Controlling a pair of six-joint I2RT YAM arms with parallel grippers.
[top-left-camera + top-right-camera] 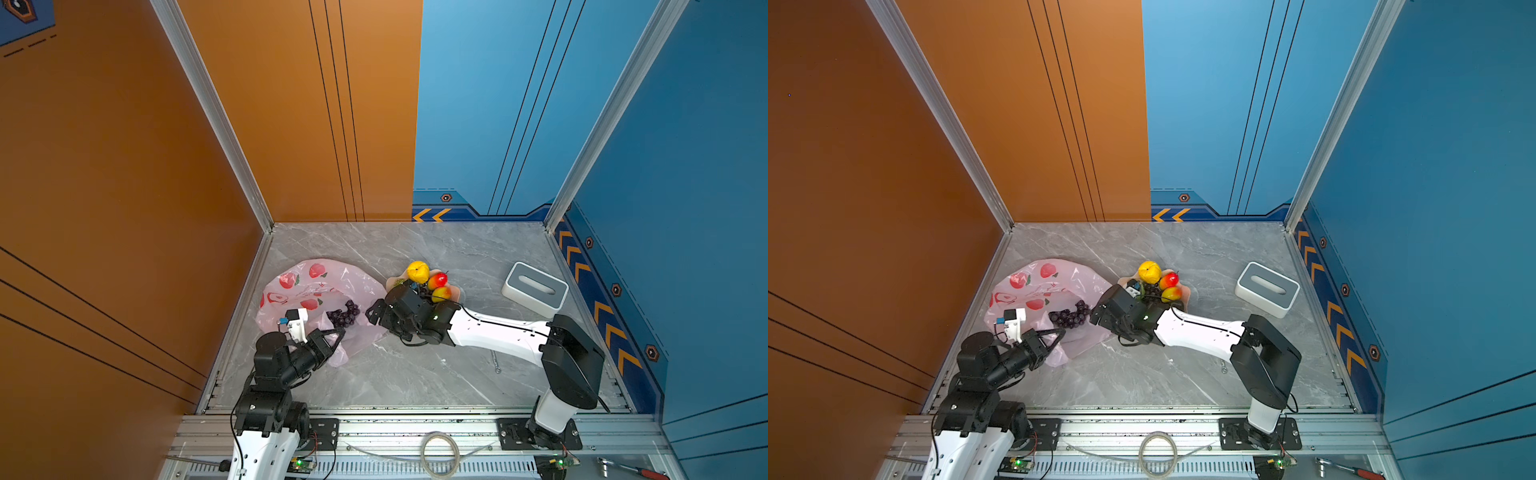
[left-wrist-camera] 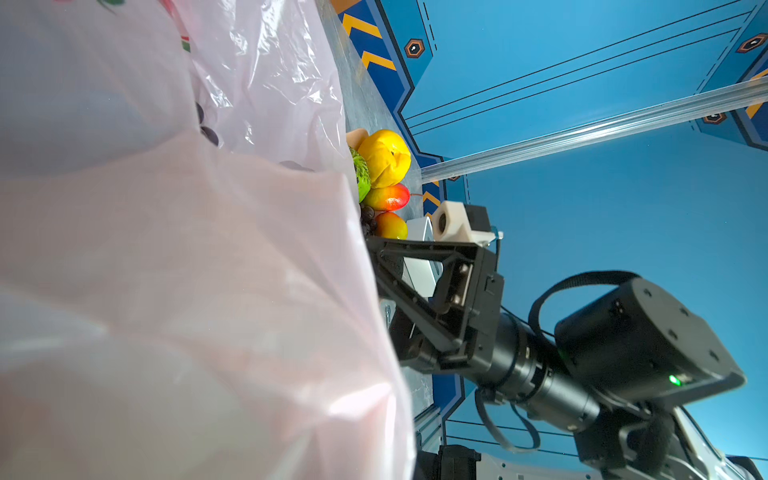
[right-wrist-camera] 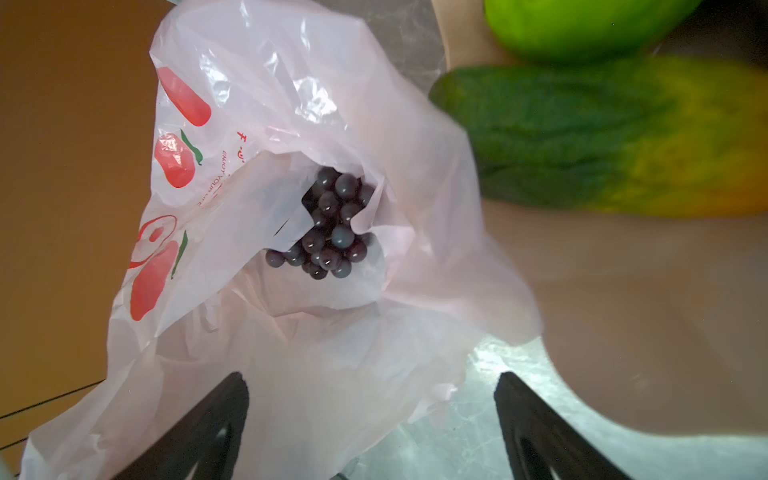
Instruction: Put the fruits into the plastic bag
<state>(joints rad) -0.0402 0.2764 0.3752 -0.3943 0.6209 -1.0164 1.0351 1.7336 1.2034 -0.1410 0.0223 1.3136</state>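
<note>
Pinched the bag (image 1: 303, 286) by its rim in the left end effector (image 1: 334, 333), hovered the right end effector (image 3: 370, 411) open and empty beside the bowl (image 1: 457, 294), had grapes (image 3: 332, 224) bagged and other fruits (image 1: 434, 282) in the bowl, looked liable to snag loose film and fold the mouth shut.

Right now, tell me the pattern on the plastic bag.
The plastic bag is pale pink with red fruit prints; clearest in the right wrist view.
</note>
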